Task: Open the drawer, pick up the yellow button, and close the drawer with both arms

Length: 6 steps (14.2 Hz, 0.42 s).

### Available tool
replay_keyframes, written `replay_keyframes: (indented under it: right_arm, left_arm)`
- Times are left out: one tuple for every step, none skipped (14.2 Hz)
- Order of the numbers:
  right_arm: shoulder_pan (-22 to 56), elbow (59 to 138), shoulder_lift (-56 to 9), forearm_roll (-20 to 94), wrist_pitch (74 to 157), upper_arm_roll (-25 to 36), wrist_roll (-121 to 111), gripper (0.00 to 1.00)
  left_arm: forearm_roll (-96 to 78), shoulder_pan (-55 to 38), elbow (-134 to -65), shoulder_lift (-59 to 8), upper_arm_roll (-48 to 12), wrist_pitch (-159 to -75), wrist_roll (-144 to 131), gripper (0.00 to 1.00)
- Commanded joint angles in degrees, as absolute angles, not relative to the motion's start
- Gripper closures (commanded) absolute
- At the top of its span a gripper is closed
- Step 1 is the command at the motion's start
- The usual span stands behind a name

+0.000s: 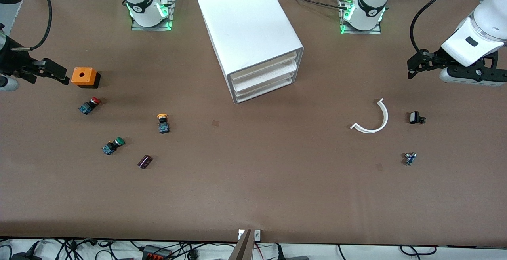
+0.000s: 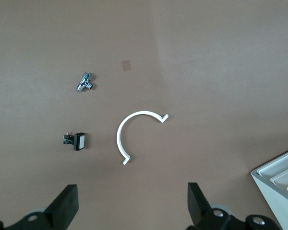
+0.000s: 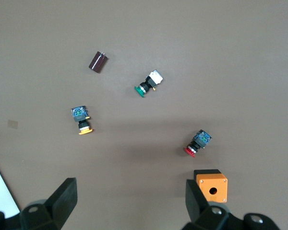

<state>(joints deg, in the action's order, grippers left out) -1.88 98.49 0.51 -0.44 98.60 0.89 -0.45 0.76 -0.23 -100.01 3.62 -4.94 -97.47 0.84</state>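
Observation:
The white cabinet (image 1: 245, 22) stands at the middle of the table between the arms' bases; its corner shows in the left wrist view (image 2: 278, 182). Its top drawer (image 1: 264, 67) is shut, as are the two below. The yellow-capped button (image 1: 162, 122) stands on the bare table toward the right arm's end and shows in the right wrist view (image 3: 81, 120). My right gripper (image 1: 59, 74) is open and empty over the table beside an orange box, its fingers wide apart (image 3: 130, 201). My left gripper (image 1: 414, 68) is open and empty over the left arm's end of the table (image 2: 133, 203).
Toward the right arm's end lie the orange box (image 1: 84, 76), a red-capped button (image 1: 90, 105), a green-capped button (image 1: 113, 145) and a dark cylinder (image 1: 144, 161). Toward the left arm's end lie a white curved strip (image 1: 374, 119), a small black part (image 1: 416, 118) and a small metal part (image 1: 410, 158).

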Motion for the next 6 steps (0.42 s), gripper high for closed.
replay_keyframes:
  right_arm:
    - [-2.1, 99.5, 1.8, -1.2, 99.2, 0.7, -1.1, 0.0]
    - [-2.1, 99.5, 1.8, -1.1, 99.1, 0.7, -1.1, 0.0]
    - [-2.1, 99.5, 1.9, -1.1, 99.1, 0.7, -1.1, 0.0]
    - [-2.0, 99.5, 2.0, -1.1, 99.1, 0.7, -1.1, 0.0]
    - [-2.0, 99.5, 2.0, -1.1, 99.1, 0.7, -1.1, 0.0]
    - [-2.0, 99.5, 1.9, -1.1, 99.2, 0.7, -1.1, 0.0]
  left_arm:
    - [-0.5, -0.4, -98.1, 2.8, -4.7, -96.0, 1.8, 0.0]
    - [-0.5, -0.4, -98.0, 2.8, -4.8, -96.0, 1.8, 0.0]
    - [-0.4, -0.4, -98.0, 2.8, -4.8, -96.0, 1.8, 0.0]
    - [-0.4, -0.4, -98.0, 2.8, -4.9, -96.0, 1.8, 0.0]
    - [-0.4, -0.4, -98.0, 2.8, -4.9, -96.0, 1.8, 0.0]
    - [-0.4, -0.4, -98.0, 2.8, -4.9, -96.0, 1.8, 0.0]
